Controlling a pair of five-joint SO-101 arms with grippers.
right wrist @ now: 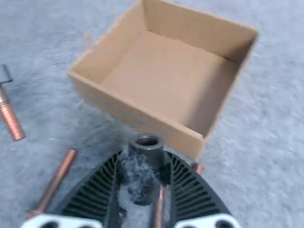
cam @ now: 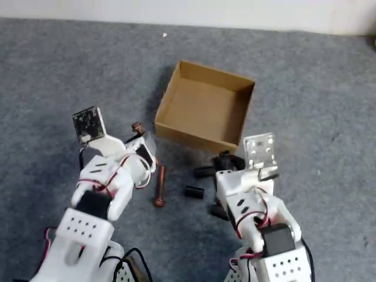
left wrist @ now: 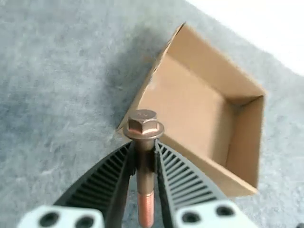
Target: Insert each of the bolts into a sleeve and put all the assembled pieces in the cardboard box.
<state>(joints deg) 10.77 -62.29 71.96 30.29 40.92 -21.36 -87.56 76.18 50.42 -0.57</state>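
Observation:
My left gripper [cam: 141,140] is shut on a copper bolt [left wrist: 145,137], held head-up by its shank, just outside the near left wall of the cardboard box [left wrist: 204,104]. My right gripper [cam: 226,161] is shut on a black sleeve [right wrist: 142,164], held upright with its bore facing up, close to the box's [right wrist: 161,80] near wall. The box [cam: 205,108] holds nothing. A loose bolt [cam: 160,185] lies on the carpet between the arms. Another bolt [right wrist: 159,209] lies partly under the right gripper.
Loose black sleeves lie on the grey carpet near the right gripper: one [cam: 194,191] beside the loose bolt, one [cam: 204,171] nearer the box, one [cam: 217,211] by the arm. Open carpet lies left of and beyond the box.

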